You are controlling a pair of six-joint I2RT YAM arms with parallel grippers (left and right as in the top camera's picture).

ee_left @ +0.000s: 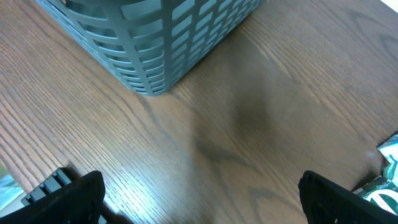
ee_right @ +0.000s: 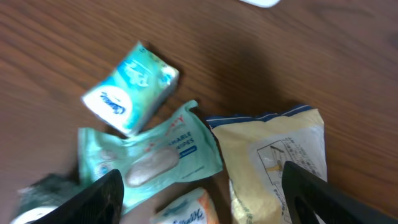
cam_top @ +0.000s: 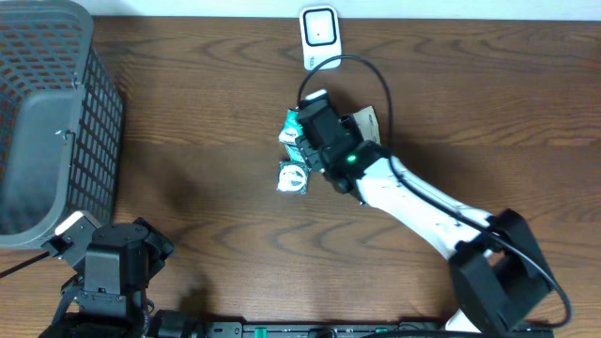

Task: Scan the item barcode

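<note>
A grey slatted basket [ee_left: 155, 50] stands on the wooden worktop [ee_left: 249, 124], ahead of the left end effector [ee_left: 200, 182] and to its left. The left end effector is set wide. Its two dark fingers [ee_left: 74, 196] are seen at the lower corners of the left wrist view, and only worktop is seen between them.

Near the middle of the worktop, the items are grouped beneath the right end effector [ee_right: 202, 177]. A small teal tissue pack [ee_right: 130, 87] lies tilted, ahead of the finger shown at the left of the right wrist view. A flat green wipes pack [ee_right: 149, 158] is placed just behind the tissue pack, closer to that finger. A pale yellow bag [ee_right: 273, 155] lies ahead of the other finger, with its edge against the wipes pack. The corner of an orange-printed pack [ee_right: 186, 208] is visible between the fingers at the lower edge of the view. The right end effector is held wide above these items, and nothing is clamped in it.

A white barcode scanner [cam_top: 319, 30] is mounted beyond the right end effector, at the far edge of the worktop, apart from the items.
</note>
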